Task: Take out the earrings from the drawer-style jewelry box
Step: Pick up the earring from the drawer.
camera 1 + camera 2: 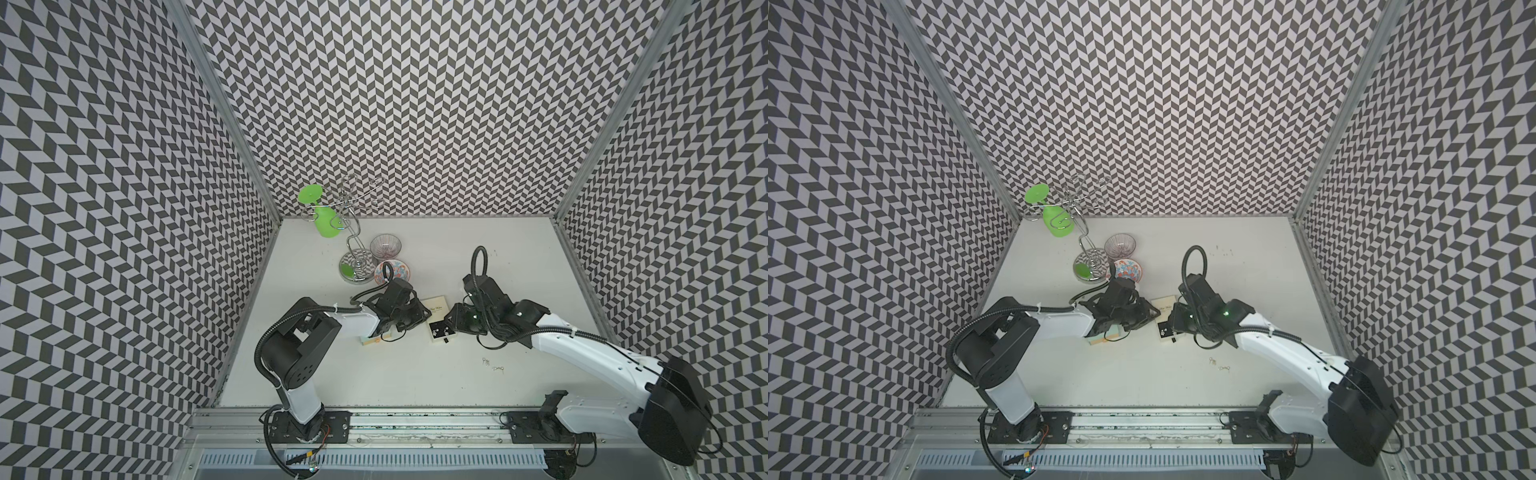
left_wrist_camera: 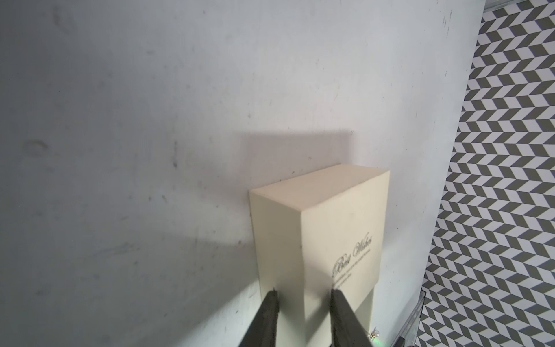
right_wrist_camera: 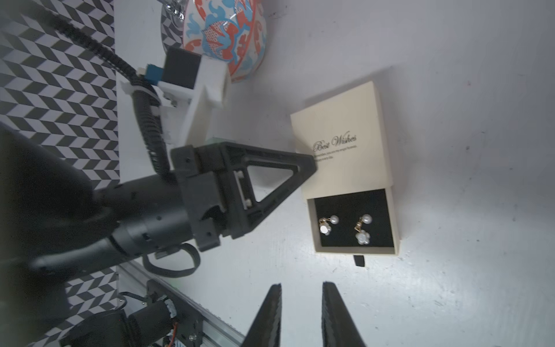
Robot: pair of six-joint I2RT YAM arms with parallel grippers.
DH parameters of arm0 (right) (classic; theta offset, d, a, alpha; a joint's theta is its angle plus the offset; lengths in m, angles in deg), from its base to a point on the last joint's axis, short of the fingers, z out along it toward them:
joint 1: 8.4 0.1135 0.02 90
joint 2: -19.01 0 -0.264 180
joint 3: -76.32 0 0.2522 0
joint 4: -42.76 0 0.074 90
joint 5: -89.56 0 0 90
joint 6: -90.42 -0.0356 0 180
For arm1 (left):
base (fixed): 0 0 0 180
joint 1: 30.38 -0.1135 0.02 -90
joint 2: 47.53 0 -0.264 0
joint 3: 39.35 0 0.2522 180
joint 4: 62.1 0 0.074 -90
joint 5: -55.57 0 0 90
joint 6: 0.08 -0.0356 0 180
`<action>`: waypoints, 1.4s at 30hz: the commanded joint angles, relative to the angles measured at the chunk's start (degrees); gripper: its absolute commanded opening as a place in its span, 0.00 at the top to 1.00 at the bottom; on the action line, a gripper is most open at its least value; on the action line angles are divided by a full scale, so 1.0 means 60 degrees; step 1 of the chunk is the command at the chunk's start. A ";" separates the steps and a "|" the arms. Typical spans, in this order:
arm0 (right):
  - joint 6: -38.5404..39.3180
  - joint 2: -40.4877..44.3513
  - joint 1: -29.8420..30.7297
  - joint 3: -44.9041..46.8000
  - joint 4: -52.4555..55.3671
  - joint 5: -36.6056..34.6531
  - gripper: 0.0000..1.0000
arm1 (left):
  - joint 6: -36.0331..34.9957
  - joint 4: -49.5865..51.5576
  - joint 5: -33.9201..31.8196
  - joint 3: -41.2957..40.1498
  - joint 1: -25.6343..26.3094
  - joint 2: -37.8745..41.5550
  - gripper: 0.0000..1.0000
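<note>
In a top view the earrings in the drawer are specks, and the loose bits at five o'clock from it are too small to name. The left arm hides the nine o'clock edge of the box. The right wrist view's edge cuts off the bowl; the left wrist view shows a blurred glint beside the box.

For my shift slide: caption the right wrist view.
Open right claw faces the pulled-out drawer of the cream jewelry box, two pearl earrings inside.
</note>
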 commanded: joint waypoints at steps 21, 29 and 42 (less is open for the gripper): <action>-0.3902 -0.3118 0.0142 -0.1157 0.0555 0.0314 0.82 | -0.0013 -0.0182 0.0345 -0.0239 -0.0051 0.0075 0.69; -0.5086 -0.3466 0.0151 -0.1576 0.0801 0.0351 0.76 | -0.0043 -0.0414 0.0402 -0.0385 -0.0051 0.0027 0.69; -0.6556 -0.3790 0.0130 -0.1892 0.1536 0.0204 0.80 | -0.0086 -0.0533 0.0421 -0.0391 -0.0055 0.0037 0.69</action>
